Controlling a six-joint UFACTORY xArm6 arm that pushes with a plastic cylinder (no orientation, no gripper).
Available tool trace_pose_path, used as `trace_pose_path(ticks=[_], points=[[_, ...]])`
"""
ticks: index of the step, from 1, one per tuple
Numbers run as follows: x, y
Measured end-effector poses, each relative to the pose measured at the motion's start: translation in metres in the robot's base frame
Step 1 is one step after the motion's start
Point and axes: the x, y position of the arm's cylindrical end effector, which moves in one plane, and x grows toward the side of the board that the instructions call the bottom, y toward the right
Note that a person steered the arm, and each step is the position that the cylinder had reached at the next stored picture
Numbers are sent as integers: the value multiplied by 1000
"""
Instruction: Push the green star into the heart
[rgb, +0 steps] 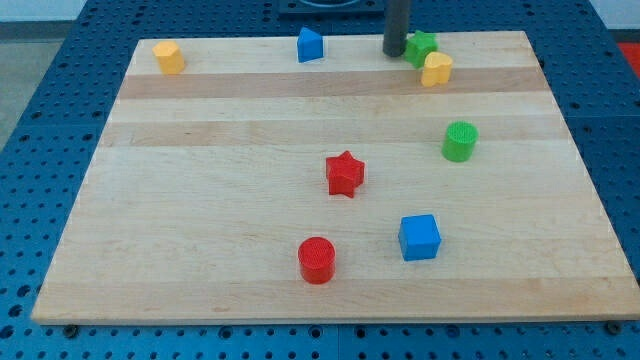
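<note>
Red cylinder (317, 260) lies far from my tip (394, 52).

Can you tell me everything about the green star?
The green star is a small ridged, plastic-looking block lying flat near the view's top right of the wooden board. My tip is right at its left side, hiding part of it. The yellow heart touches it on its lower right.

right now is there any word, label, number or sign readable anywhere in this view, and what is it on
None: no readable text in the camera view.
The wooden board is bare wood grain.
The green star, yellow heart and blue cube carry no markings.
My tip, at the green star's left, shows no label.
</note>
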Motion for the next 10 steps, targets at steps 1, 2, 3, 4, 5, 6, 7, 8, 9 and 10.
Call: trace_pose_path(ticks=[1, 2, 3, 4, 5, 6, 7, 8, 9, 10], points=[[-1, 19], [-2, 19], [-3, 26], [-3, 37], [-3, 38], [-2, 38], [-1, 35], [-1, 16], [-1, -10], [21, -38]])
